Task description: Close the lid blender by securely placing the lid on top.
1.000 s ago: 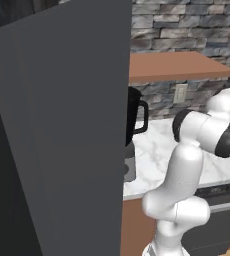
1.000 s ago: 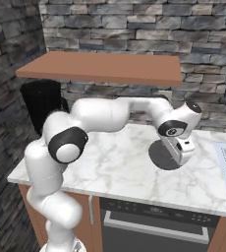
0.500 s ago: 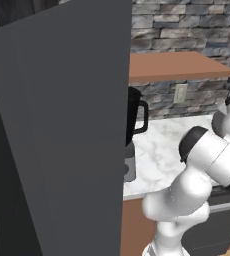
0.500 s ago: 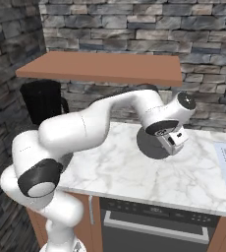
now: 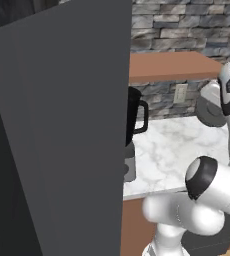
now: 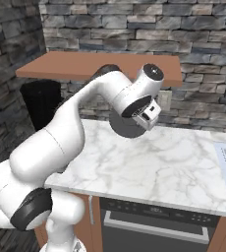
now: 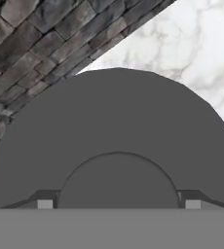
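In the hand view we have the lid (image 7: 116, 146) right in front of us, a flat dark grey disc with a raised round knob at its middle. The gripper (image 7: 118, 204) has its 2 fingertips (image 7: 45, 204) set either side of that knob and clamped on it, so the lid hangs from the hand. Past the disc's rim we see the white marble counter (image 7: 201, 48) and the rough grey stone wall (image 7: 31, 39).

From the right base view, the lid (image 6: 127, 129) sits in the air above the counter (image 6: 174, 167), just under the white hand (image 6: 145, 109) and in front of the wall.

The blender (image 6: 41, 103) stands far off to the arm's left, at the counter's end beneath the brown wooden shelf (image 6: 85, 66). In the left base view its black tapered jar (image 5: 133, 116) with the loop handle rides on a small grey boxy base (image 5: 129, 162), half hidden behind a tall dark grey panel (image 5: 57, 130). The jar's long axis is upright, mouth up, so we judge the lid must travel left, sit level over the mouth and come straight down. The shelf close above leaves little room, we think.
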Robot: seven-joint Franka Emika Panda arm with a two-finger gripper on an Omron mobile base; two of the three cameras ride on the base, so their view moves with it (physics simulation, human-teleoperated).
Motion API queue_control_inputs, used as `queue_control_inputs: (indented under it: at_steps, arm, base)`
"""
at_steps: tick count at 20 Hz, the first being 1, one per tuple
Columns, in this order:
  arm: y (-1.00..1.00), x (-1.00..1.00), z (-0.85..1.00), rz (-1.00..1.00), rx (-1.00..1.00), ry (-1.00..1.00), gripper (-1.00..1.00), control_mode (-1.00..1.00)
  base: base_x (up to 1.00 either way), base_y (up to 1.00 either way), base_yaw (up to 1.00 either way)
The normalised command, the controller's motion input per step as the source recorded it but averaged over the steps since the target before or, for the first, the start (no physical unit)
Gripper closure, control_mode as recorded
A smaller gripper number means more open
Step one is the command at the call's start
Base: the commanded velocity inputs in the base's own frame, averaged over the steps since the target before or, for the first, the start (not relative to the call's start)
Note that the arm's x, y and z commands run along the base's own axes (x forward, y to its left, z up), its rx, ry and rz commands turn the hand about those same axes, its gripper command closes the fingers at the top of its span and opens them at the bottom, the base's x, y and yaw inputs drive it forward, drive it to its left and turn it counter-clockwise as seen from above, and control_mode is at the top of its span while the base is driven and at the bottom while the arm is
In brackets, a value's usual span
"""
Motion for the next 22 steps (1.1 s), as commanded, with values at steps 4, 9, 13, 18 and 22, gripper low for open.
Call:
queue_control_inputs:
  at_steps: [4, 9, 13, 18, 22]
  arm:
    - [0.90, 0.00, 0.96, 0.25, -0.12, -0.11, 1.00, -1.00]
    - [0.85, 0.00, 0.90, 0.25, -0.13, -0.11, 1.00, -1.00]
    - [0.80, 0.00, 0.75, 0.25, -0.11, -0.02, 1.00, -1.00]
    - [0.76, 0.00, 0.70, 0.23, -0.14, 0.00, 1.00, -1.00]
    - [0.64, 0.00, 0.55, 0.22, -0.13, 0.00, 1.00, -1.00]
  base:
    - [0.00, 0.00, 0.00]
    - [0.00, 0.00, 0.00]
    - [0.00, 0.00, 0.00]
    - [0.00, 0.00, 0.00]
    - [0.00, 0.00, 0.00]
